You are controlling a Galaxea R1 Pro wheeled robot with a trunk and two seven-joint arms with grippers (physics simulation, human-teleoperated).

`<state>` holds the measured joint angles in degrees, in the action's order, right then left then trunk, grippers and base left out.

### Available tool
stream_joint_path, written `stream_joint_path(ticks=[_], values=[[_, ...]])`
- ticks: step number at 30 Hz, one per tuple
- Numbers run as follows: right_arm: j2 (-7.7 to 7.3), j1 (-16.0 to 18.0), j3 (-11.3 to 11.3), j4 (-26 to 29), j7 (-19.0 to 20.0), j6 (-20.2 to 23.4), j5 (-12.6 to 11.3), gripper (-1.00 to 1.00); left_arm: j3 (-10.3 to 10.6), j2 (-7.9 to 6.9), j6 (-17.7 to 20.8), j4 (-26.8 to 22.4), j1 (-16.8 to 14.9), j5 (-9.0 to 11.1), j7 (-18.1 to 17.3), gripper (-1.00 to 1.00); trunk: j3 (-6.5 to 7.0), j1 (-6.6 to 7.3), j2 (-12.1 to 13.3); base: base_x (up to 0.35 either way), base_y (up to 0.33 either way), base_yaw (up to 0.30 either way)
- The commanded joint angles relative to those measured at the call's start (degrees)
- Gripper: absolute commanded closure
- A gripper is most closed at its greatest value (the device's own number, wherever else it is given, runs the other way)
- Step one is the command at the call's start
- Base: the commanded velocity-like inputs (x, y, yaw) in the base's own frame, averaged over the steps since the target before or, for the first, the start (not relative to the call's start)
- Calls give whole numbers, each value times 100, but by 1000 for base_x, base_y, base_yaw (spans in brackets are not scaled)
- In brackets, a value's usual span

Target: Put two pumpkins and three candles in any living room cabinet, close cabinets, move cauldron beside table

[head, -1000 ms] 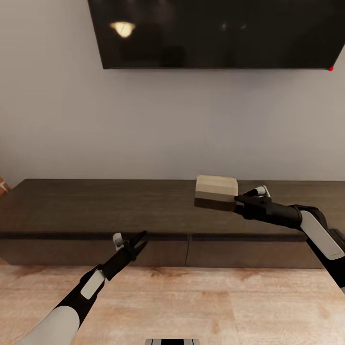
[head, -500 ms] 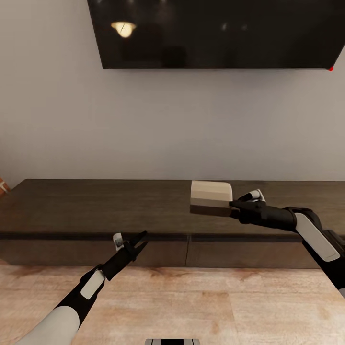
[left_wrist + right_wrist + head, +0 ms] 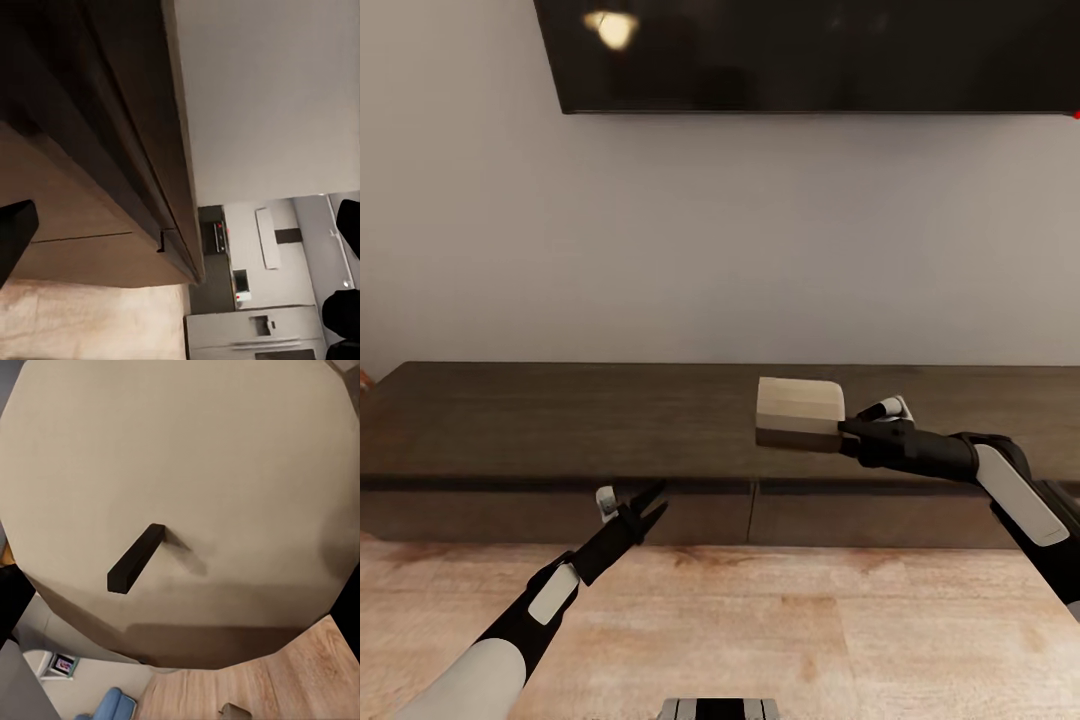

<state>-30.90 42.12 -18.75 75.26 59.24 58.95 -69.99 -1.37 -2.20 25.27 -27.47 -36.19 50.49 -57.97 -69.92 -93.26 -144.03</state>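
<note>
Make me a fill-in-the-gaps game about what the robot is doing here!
1. The right hand holds a tan ____.
2. The candle is lying on its ____, above the cabinet.
3. The left hand is ____ and holds nothing.
4. A big dark ____ hangs on the wall above the cabinet.

Missing words: candle; side; open; TV

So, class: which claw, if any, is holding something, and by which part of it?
The right claw holds a stubby tan-beige candle on its side, gripped by one flat end face; the wick faces the wrist camera. The left claw holds nothing.
</note>
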Motion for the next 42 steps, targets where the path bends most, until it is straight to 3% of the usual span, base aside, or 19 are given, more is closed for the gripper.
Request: stream_joint_path(ticks=[1, 14, 37, 42], values=[[-4, 6, -12, -3, 17, 28, -29, 100, -4, 0, 57, 1, -3, 31, -11, -100, -27, -1, -4, 0, 0, 0], [-4, 6, -14, -3, 17, 28, -31, 100, -4, -3, 57, -3, -3, 31, -29, -100, -315, -35, -21, 0, 0, 0], [-4, 6, -23, 6, 17, 28, -32, 100, -4, -8, 58, -3, -2, 40, -73, -100, -315, -35, -21, 0, 0, 0], [-4, 6, -23, 6, 17, 28, -29, 100, -4, -18, 57, -4, -3, 40, -74, -100, -404, -45, -26, 0, 0, 0]])
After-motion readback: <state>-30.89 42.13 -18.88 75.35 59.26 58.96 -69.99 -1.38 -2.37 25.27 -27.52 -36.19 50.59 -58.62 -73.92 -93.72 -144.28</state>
